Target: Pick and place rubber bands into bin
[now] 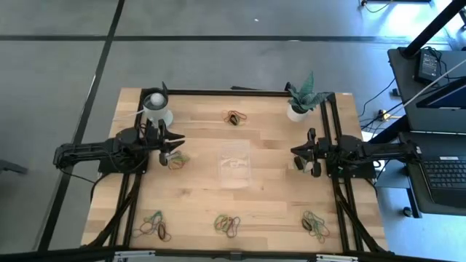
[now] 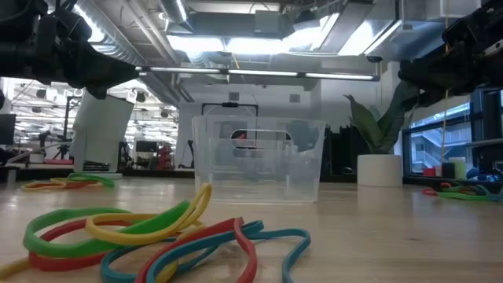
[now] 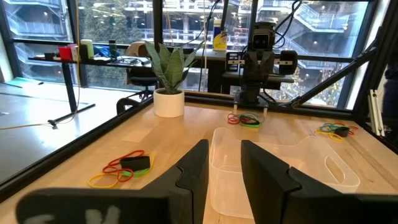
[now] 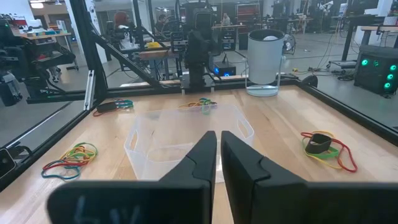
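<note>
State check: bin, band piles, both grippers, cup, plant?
bin: upright at table centre, looks empty
rubber bands: loose piles on the table, none in the bin
left gripper: above the pile near the cup, fingers slightly apart, holding nothing
right gripper: right of the bin, fingers nearly closed, empty
white cup: upright
potted plant: upright

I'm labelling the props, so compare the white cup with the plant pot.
The pot holds a green leafy plant; the cup holds no plant. The cup stands near the back left corner of the table; the pot stands near the back right corner. In the low view the cup looks taller than the pot. Both are white, upright and stand apart from the bin.
</note>
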